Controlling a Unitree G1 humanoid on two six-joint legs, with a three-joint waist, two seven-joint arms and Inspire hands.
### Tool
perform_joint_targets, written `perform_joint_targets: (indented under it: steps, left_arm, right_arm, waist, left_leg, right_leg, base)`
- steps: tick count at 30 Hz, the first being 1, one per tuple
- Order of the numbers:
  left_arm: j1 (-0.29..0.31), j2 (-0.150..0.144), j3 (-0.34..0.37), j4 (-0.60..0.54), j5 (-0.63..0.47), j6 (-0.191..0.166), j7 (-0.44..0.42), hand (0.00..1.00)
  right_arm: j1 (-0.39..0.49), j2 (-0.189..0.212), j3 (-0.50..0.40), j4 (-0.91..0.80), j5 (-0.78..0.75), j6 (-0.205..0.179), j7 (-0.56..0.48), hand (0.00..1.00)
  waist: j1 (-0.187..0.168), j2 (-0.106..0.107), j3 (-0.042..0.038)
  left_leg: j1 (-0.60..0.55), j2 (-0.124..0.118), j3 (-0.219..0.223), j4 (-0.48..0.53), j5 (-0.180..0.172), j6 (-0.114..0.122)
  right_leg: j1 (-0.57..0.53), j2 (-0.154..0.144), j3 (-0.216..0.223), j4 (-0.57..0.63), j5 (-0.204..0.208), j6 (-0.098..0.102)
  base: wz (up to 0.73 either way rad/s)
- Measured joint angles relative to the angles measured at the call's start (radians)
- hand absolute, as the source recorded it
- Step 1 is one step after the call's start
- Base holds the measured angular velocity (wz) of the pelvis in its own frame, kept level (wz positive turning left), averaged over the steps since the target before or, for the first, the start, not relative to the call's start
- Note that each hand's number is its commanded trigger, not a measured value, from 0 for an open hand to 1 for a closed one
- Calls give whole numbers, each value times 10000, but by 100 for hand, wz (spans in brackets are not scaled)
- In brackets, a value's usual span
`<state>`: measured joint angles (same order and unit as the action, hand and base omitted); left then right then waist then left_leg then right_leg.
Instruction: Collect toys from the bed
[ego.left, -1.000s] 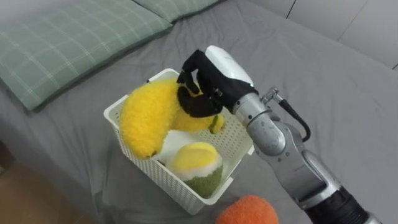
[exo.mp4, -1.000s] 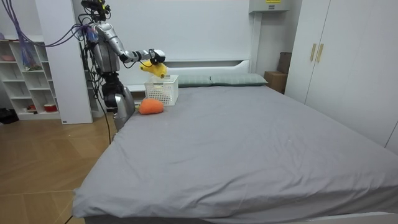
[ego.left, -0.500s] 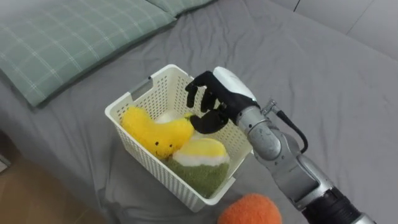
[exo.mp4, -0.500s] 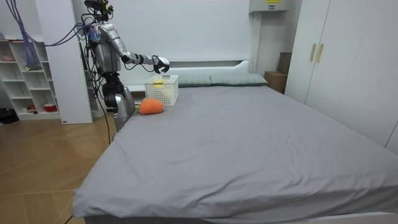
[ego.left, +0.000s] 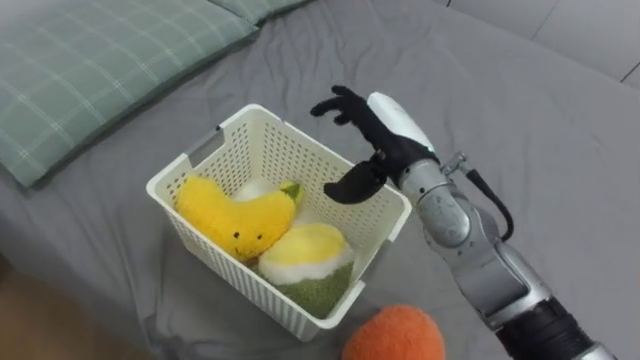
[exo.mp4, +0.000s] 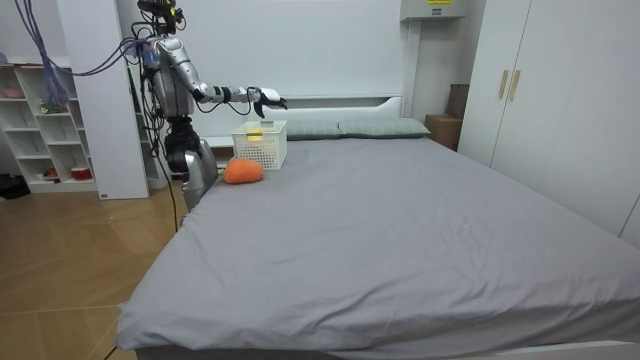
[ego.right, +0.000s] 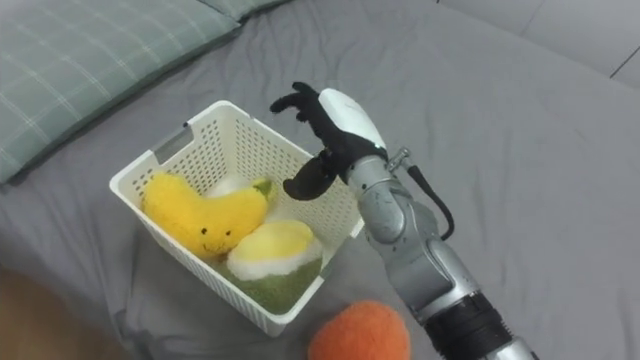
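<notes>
A white slatted basket (ego.left: 285, 160) stands on the grey bed near its corner. In it lie a yellow banana plush (ego.left: 235, 215) and a round green, yellow and white plush (ego.left: 305, 262), with a bit of white showing behind them. My right hand (ego.left: 385, 140) hovers over the basket's far right rim, open, fingers spread, holding nothing. An orange round plush (ego.left: 395, 335) lies on the sheet just in front of the basket. In the room view I stand at the bed's head corner, right arm stretched over the basket (exo.mp4: 260, 145).
Green checked pillows (ego.left: 90, 60) lie to the left behind the basket. The bed's edge runs along the lower left, wooden floor below. White shelves (exo.mp4: 45, 130) stand behind me and a wardrobe (exo.mp4: 540, 90) at the room view's right.
My right hand let go of the yellow banana plush, which dropped into the basket. The hand opened and drew right, off the basket's middle.
</notes>
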<state>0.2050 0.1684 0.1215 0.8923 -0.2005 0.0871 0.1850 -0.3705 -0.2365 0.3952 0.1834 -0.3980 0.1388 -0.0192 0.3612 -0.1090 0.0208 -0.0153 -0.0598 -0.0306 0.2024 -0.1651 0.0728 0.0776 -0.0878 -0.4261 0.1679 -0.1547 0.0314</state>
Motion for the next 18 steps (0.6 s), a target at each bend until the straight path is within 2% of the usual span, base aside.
perform_joint_targets:
  steps: [3,5,6,7,11,13,18]
  left_arm:
    - [90,-71,-38,1,-13,0,8,0]
    - [102,-127,-60,22,-34,-23,24,0]
    - [112,-168,-55,75,-32,-49,25,0]
    - [214,-218,-50,75,-25,-64,21,0]
    - [552,-240,49,74,-12,-127,-14,0]
    - [674,-269,182,81,-26,-142,-50,0]
    - [766,-360,399,84,-20,-273,-204,0]
  right_arm:
    - [25,-43,-354,0,13,-177,-151,0]
    - [87,-40,-624,1,245,-280,-348,0]
    - [331,-39,-922,-24,447,-471,-473,0]
    - [630,-41,-1184,-26,494,-611,-572,0]
    - [1377,-49,-1993,2,1057,-637,-772,0]
    - [1793,-159,-2606,10,1798,-655,-1002,0]
    - [2745,-369,-3561,21,2236,-769,-1317,0]
  waist:
    - [-310,191,-30]
    - [-552,287,-82]
    - [-616,371,-113]
    - [-667,462,-176]
    - [-1123,534,-190]
    - [-1487,527,-188]
    - [-1943,590,-170]
  left_leg:
    - [82,-1,20,6,-1,4]
    - [121,-4,26,-32,10,16]
    - [222,8,120,-89,31,27]
    - [328,26,239,-168,31,29]
    - [480,73,442,-343,28,30]
    - [512,99,540,-355,22,32]
    - [595,142,792,-373,-10,31]
  right_leg:
    - [58,-10,19,2,6,8]
    - [91,-16,25,0,7,9]
    - [118,-19,95,1,7,9]
    - [146,-19,177,2,7,11]
    - [209,-14,376,7,7,12]
    - [203,-14,444,21,8,11]
    - [120,20,742,33,19,-7]
  base:
    - [-2]
    - [0]
    - [-16]
    - [-21]
    - [-18]
    - [-9]
    - [-18]
